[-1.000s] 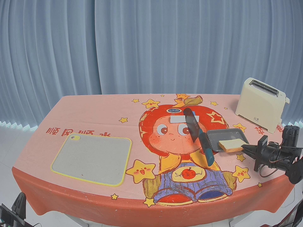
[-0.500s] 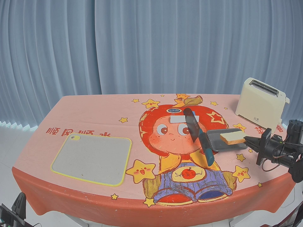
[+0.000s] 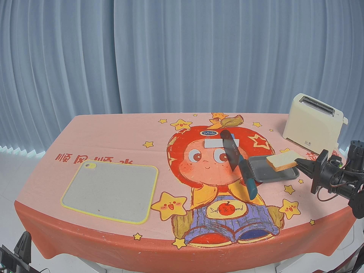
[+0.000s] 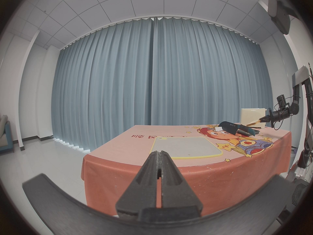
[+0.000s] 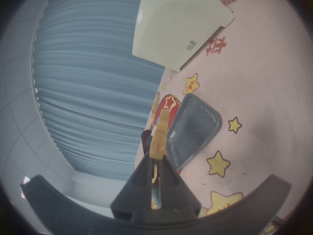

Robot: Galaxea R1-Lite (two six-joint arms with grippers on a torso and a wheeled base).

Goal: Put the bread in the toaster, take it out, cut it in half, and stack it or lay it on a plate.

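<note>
— What's over on the left?

— The left gripper sits just in front of the table's front left corner, its two black fingers pressed together with nothing between them. On the table with the pink cartoon cloth, a grey rectangular cutting board with a yellow-green rim lies flat near the front left edge.

— And in the middle?

— A knife with a dark blade and a teal handle lies across the cartoon face. Its handle is just beside the left edge of a dark grey rectangular tray.

— Where's the bread?

— The pale, brown-crusted slice of bread is in the air over the tray's far right corner, lying roughly flat, between the tray and the toaster. The right gripper has its black fingers clamped on the slice's right edge.

— And past that?

— The cream two-slot toaster stands at the table's far right, apart from the bread.
</note>
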